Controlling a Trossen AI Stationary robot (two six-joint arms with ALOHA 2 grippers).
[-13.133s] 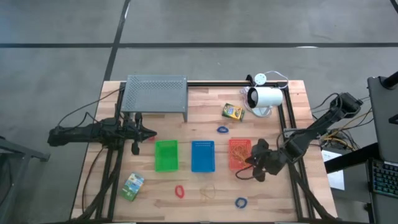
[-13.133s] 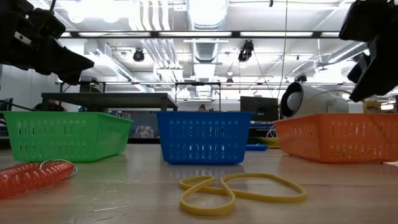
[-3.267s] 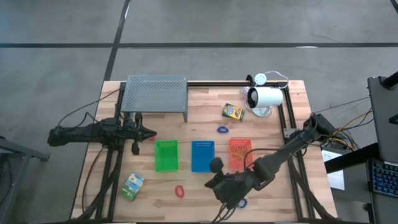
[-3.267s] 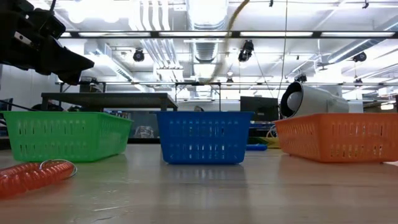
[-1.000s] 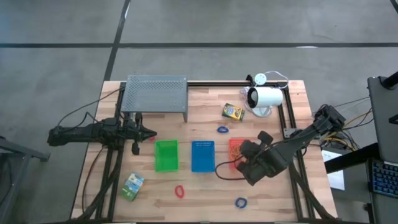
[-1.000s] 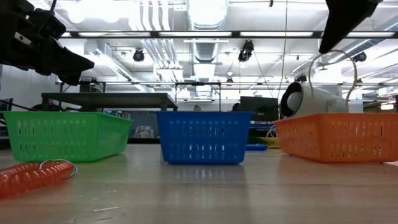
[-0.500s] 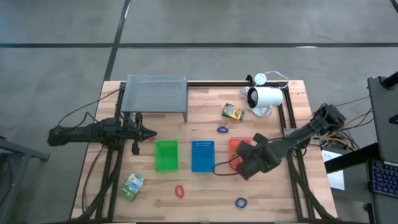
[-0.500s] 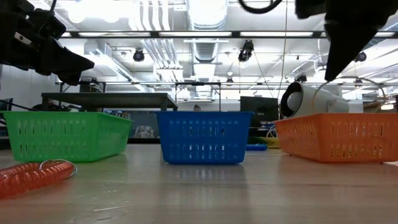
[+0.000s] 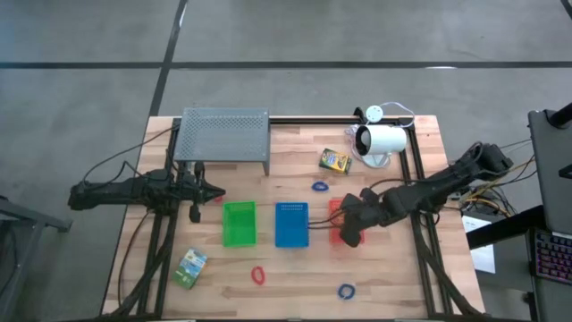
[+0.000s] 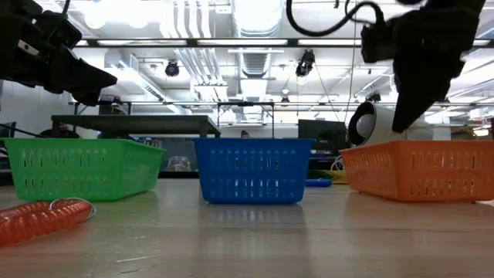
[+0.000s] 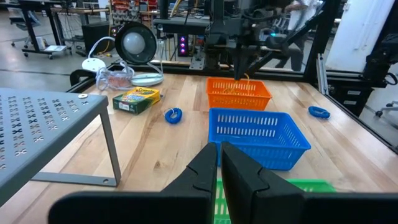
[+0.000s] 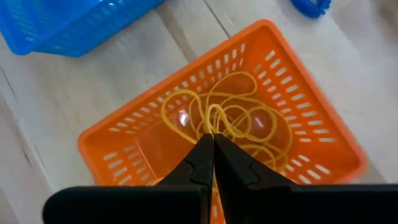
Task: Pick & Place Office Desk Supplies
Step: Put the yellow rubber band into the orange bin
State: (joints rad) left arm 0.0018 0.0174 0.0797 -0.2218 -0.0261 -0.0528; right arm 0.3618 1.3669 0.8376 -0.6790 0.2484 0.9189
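Note:
My right gripper (image 12: 212, 138) is shut on a thin yellow rubber band (image 12: 214, 118) and points steeply down over the orange basket (image 9: 343, 209). Several more such bands (image 12: 249, 124) lie in that basket. My left gripper (image 11: 219, 149) waits shut at the table's left (image 9: 217, 190), touching nothing. A crayon box (image 9: 334, 160) lies at the far middle and another box (image 9: 190, 267) at the near left. A red loop (image 9: 258, 275) and a blue loop (image 9: 346, 291) lie near the front edge. A second blue loop (image 9: 320, 187) lies beyond the baskets. My right gripper pinches one strand of the yellow rubber band (image 12: 213, 127) between its two fingertips. The fingers come from above, slanting down. The band hangs slack below them into the orange basket, its lower part among the other bands there.
A green basket (image 9: 239, 223) and a blue basket (image 9: 291, 224) stand left of the orange one. A grey perforated rack (image 9: 223, 134) stands at the far left and a white cylindrical device (image 9: 382, 141) at the far right. Bare wood lies along the front edge.
My right gripper, shut all the while, has gone a little toward the far edge, tipping more steeply downward, until it stands over the orange basket. The rubber band, which hung beside the basket over the table, now hangs into the basket.

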